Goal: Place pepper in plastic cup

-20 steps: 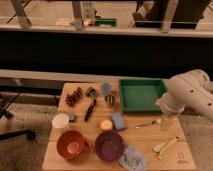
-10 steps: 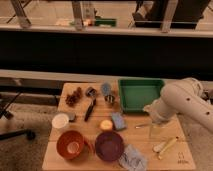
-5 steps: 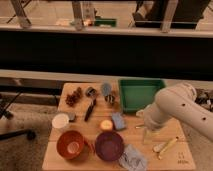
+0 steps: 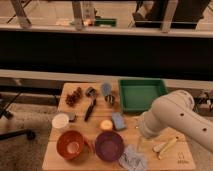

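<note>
A white plastic cup [image 4: 60, 121] stands upright on the left of the wooden table [image 4: 95, 162]. A small orange-yellow item [image 4: 105, 125], possibly the pepper, lies mid-table next to a blue sponge [image 4: 118, 120]. My white arm [image 4: 175, 117] reaches in from the right. My gripper [image 4: 140, 139] hangs at its lower end, just right of the sponge and above the table, with a gap between it and the orange-yellow item and far from the cup. Nothing shows in it.
A green tray [image 4: 142, 94] sits at the back right. An orange bowl [image 4: 72, 145] and a purple bowl [image 4: 109, 145] stand at the front, with a crumpled cloth [image 4: 132, 159] and wooden utensils [image 4: 165, 146] to their right. A black tool [image 4: 90, 109], a dark red cluster [image 4: 74, 97] and small metal pieces [image 4: 106, 90] lie at the back.
My arm has swung left from beside the green tray toward the middle of the table, bringing the gripper near the sponge. The objects on the table have not moved.
</note>
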`<state>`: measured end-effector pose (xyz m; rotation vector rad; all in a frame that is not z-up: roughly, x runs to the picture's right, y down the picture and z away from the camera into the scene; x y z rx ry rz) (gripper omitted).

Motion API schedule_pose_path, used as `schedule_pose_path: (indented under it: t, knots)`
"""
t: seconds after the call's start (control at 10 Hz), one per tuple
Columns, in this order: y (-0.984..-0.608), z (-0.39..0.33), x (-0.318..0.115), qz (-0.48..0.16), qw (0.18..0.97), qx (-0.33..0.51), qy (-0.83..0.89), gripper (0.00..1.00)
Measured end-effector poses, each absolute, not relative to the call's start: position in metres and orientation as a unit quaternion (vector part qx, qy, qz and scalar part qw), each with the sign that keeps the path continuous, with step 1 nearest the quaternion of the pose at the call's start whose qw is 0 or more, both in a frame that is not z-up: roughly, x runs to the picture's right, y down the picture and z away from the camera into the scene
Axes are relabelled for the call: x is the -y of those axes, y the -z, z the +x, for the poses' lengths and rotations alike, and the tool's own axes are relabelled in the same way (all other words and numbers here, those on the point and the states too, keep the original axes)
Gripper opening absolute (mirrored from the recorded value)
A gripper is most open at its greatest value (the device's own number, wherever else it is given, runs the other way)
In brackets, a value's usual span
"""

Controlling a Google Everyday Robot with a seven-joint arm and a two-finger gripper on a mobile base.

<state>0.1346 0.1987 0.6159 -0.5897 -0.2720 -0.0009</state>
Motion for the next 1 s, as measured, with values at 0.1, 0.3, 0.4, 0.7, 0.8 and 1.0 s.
schedule_pose_path:
  t: [0.1,0.3,0.4,0.7,0.8,1.0]
  knots:
    - [-0.614,0.128,-0.202,-0.285,0.949,0.137,0.002,0.80]
    - [-0.616,0.105,-0.208,-0.282,0.949,0.144,0.010,0.80]
    - [-0.617,0.094,-0.211,-0.281,0.948,0.148,0.013,0.80]
    - [-0.622,0.062,-0.218,-0.283,0.946,0.158,0.023,0.80]
    - [-0.623,0.055,-0.219,-0.284,0.945,0.160,0.024,0.80]
    - [-0.624,0.044,-0.225,-0.288,0.943,0.166,0.025,0.80]
